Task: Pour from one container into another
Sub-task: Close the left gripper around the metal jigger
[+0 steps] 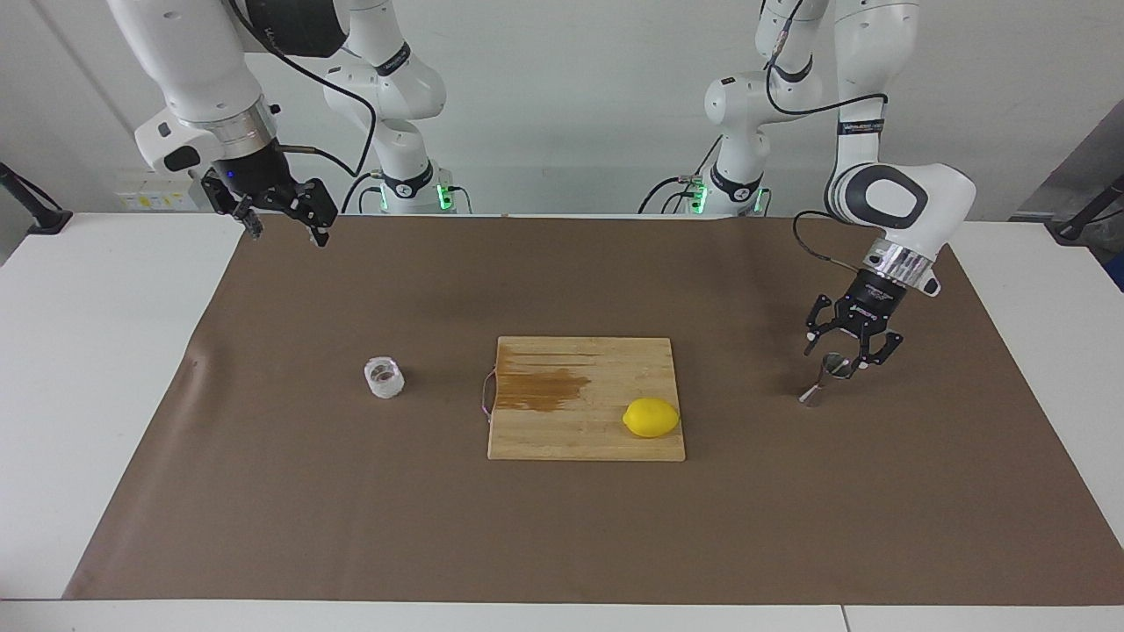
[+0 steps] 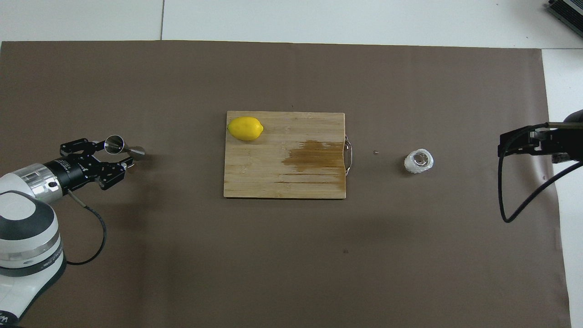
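Observation:
The squat clear glass cup (image 1: pixel 384 377) (image 2: pixel 419 161) stands on the brown mat, beside the cutting board toward the right arm's end. The silver hourglass jigger (image 1: pixel 823 379) (image 2: pixel 122 146) stands upright on the mat toward the left arm's end. My left gripper (image 1: pixel 841 355) (image 2: pixel 116 156) is down at the jigger, tilted, its fingers on either side of the upper cone with a gap still showing. My right gripper (image 1: pixel 285 228) (image 2: pixel 503 146) waits open and empty in the air over the mat's edge at the right arm's end.
A wooden cutting board (image 1: pixel 580 439) (image 2: pixel 282 182) lies mid-table with a dark wet stain and a wire handle on the cup's side. A yellow lemon (image 1: pixel 651 417) (image 2: pixel 245 128) rests on the board's corner toward the jigger. White tabletop borders the mat.

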{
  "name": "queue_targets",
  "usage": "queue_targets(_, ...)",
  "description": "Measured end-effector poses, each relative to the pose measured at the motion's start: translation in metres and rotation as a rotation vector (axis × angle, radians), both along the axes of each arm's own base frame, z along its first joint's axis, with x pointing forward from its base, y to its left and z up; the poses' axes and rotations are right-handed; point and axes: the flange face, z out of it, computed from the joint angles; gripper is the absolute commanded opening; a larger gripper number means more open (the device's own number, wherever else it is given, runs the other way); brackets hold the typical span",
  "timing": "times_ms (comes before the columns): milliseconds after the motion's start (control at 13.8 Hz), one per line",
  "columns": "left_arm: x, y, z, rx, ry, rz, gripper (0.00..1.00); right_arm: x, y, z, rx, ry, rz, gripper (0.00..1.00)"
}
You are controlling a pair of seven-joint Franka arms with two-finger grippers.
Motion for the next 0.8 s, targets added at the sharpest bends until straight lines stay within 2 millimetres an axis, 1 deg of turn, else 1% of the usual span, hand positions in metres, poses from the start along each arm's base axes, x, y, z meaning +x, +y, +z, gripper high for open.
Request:
queue_targets(72, 0.0001, 0.0004, 0.0003, 0.001, -0.001, 0.002, 0.8, 0.0, 0.0, 0.0, 0.0, 0.0, 0.0, 1.0)
queue_targets(434, 0.0029, 0.0018, 0.0045, 0.008, -0.013, 0.008, 0.8, 0.0, 0.0, 0.0, 0.0, 0.0, 0.0, 1.0)
queue_targets(796, 0.0036, 0.0008, 0.0055, 0.014, -0.017, 0.009, 0.78, 0.0, 0.0, 0.0, 0.0, 0.0, 0.0, 1.0)
